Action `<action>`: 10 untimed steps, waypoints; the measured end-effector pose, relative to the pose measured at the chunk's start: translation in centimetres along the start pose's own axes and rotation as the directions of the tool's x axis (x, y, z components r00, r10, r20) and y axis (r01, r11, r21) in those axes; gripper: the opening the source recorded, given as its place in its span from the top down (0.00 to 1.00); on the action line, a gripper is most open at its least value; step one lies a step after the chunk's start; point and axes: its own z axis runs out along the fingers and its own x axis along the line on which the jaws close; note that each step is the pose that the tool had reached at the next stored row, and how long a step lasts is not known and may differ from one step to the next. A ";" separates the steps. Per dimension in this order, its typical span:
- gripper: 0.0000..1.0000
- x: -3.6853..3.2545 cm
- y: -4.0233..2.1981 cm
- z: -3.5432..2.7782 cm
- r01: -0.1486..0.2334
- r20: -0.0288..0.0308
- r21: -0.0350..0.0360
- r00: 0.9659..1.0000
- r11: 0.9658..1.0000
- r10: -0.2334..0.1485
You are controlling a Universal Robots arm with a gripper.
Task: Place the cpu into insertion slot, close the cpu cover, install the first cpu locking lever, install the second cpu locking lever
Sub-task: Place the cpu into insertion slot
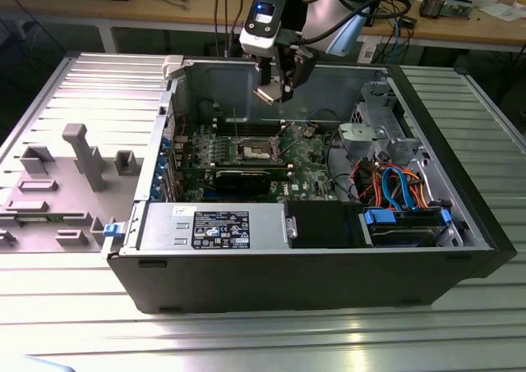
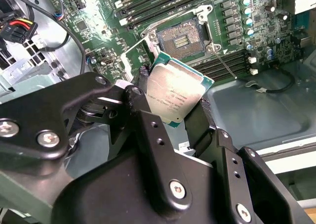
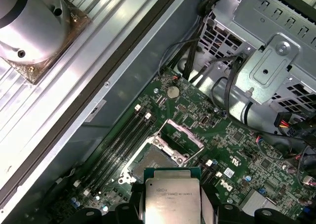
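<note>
1. Hand (image 1: pixel 271 91) hangs over the open case, clamped on the cpu by two opposite edges. In the second wrist view its black fingers (image 2: pixel 197 122) press on either side of the chip.
2. Surface (image 1: pixel 246 339) of ribbed metal carries the case, with grey fixtures (image 1: pixel 82 154) at the exterior view's left.
3. Case (image 1: pixel 288 265) lies on its side with its open side up; the power supply (image 1: pixel 214 227) runs along its near wall.
4. Board (image 1: pixel 311 152) is green and lies flat on the case floor.
5. Socket (image 1: pixel 256 150) is bare, and its contacts show in both wrist views (image 2: pixel 181 38) (image 3: pixel 155 159). It sits below the hand and apart from it.
6. Cover (image 3: pixel 192 138) stands swung up at one edge of the socket, with board showing through its window.
7. Cpu (image 1: pixel 269 94) is held in the air over the board, near the socket but not touching it. Its metal top faces both wrist views (image 2: pixel 175 93) (image 3: pixel 172 199).
8. Lever (image 2: pixel 224 65), a thin rod, angles out beside the socket.
</note>
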 end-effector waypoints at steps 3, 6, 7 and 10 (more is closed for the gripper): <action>0.45 0.00 -0.02 0.20 0.000 0.000 0.000 1.000 1.000 0.000; 0.45 -0.01 -0.04 0.44 -0.001 0.000 0.000 1.000 1.000 0.001; 0.45 -0.01 -0.04 0.50 -0.003 0.000 0.000 1.000 1.000 0.003; 0.45 -0.01 -0.06 0.71 -0.023 0.002 0.000 1.000 1.000 0.023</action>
